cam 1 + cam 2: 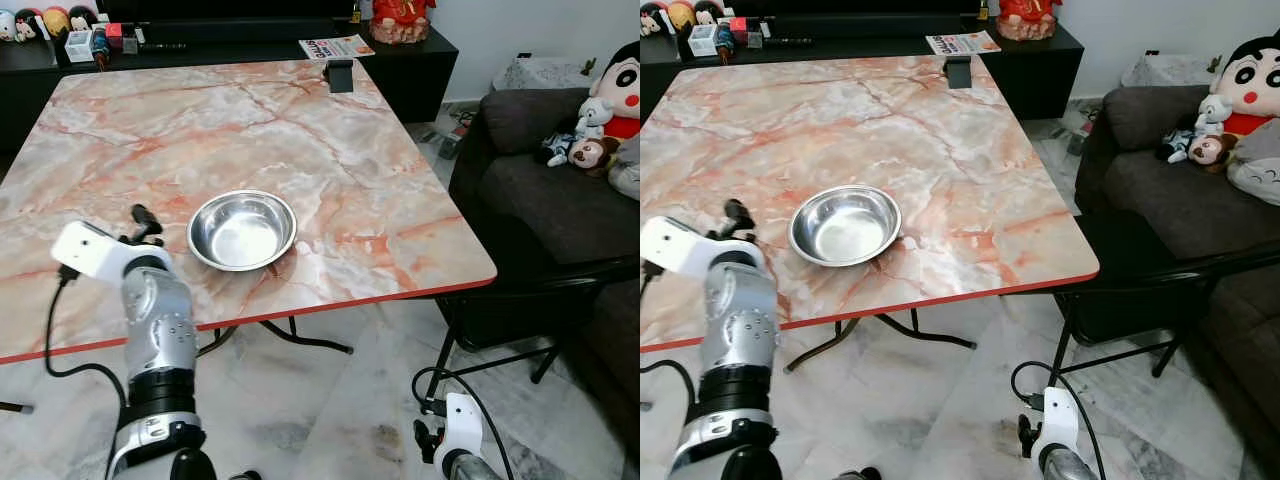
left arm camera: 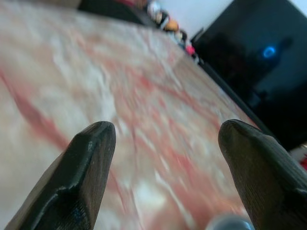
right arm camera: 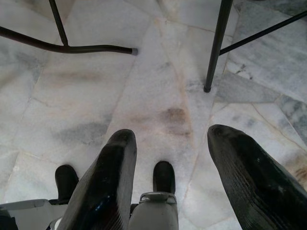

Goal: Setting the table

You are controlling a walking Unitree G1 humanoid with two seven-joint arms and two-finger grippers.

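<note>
A marble-patterned tabletop [image 1: 300,130] with a red edge carries a single steel bowl [image 1: 242,229], which sits empty and upright close to the near edge. A dark sofa [image 1: 540,180] with soft toys stands well off to the bowl's right, and a black chair [image 1: 540,300] is tucked at the corner nearest the sofa. A small dark holder [image 1: 340,74] stands at the far edge, well apart from the bowl. The robot's left hand [image 1: 145,222] hovers over the tabletop just beside the bowl's left rim, its two fingers [image 2: 91,163] spread apart and holding nothing. The right hand [image 3: 168,182] hangs low over the marble floor [image 3: 158,96], fingers likewise apart and empty. The bowl appears placed, so that step looks finished; the next move likely calls for fetching another item to lay beside it.
</note>
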